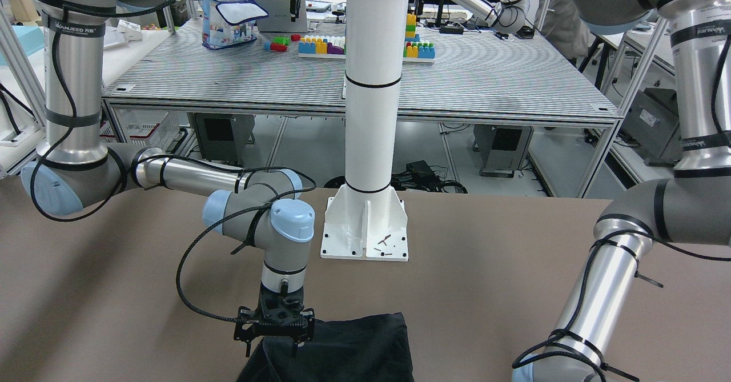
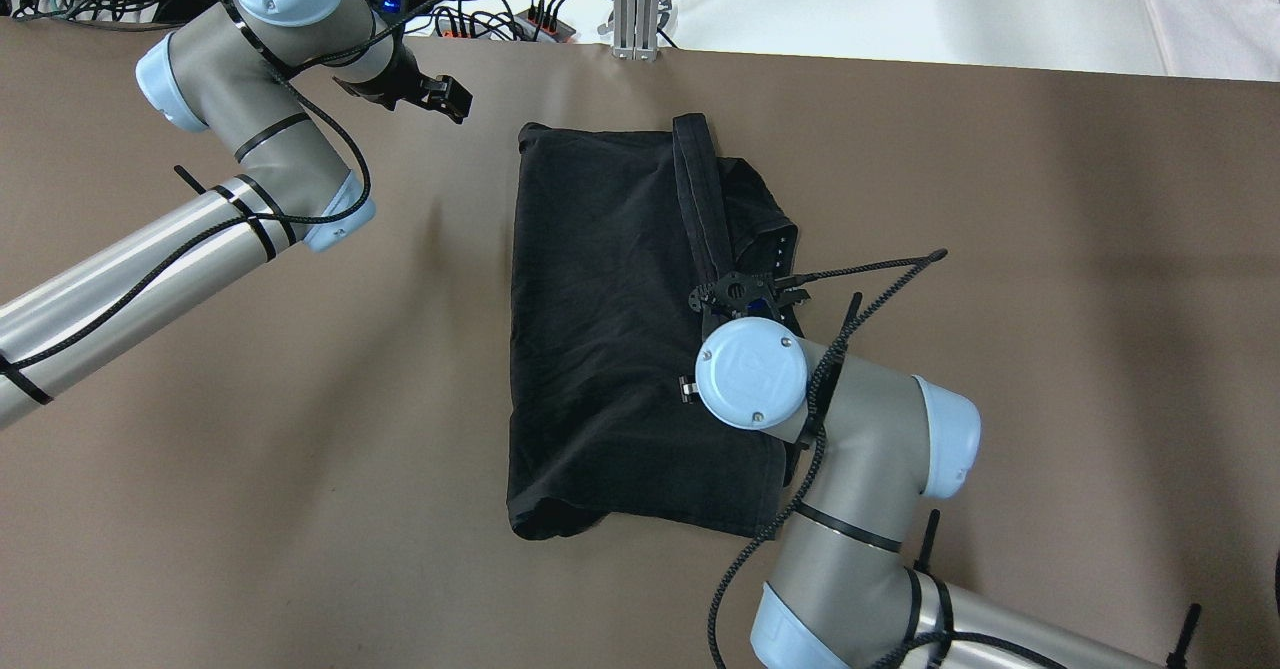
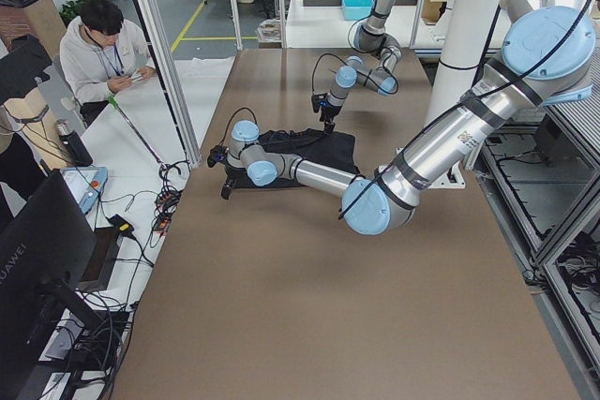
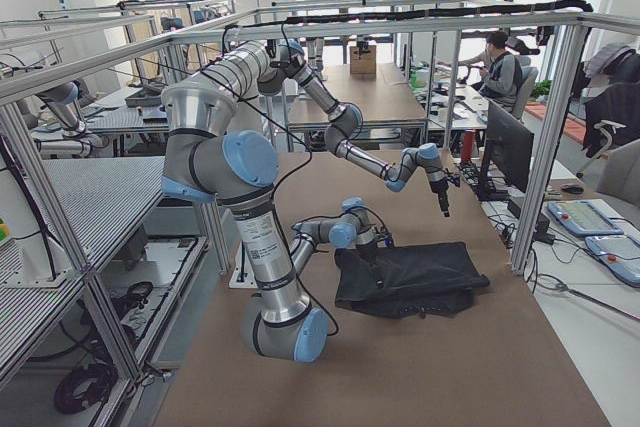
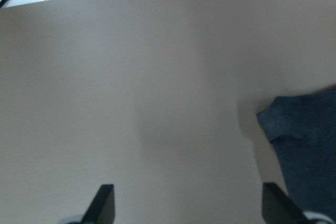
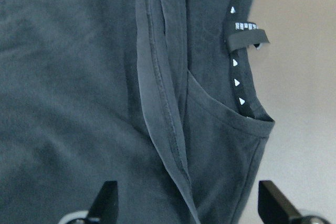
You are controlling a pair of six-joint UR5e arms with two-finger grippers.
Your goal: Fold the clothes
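On the counter the clothes seem soft, light, limp; better to pinch the hemmed edge; left gripper and right gripper fingers both apart.

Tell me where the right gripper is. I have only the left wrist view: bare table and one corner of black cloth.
Observer: The right gripper hangs over the black garment, on its right side beside the neckline.
Operator: Report its jaws.
Observer: Open. In the right wrist view its fingertips stand wide apart, either side of a folded hem, gripping nothing.
Operator: Say how the garment lies.
Observer: Folded to a rough rectangle on the brown table, with a hemmed strip running lengthwise across it.
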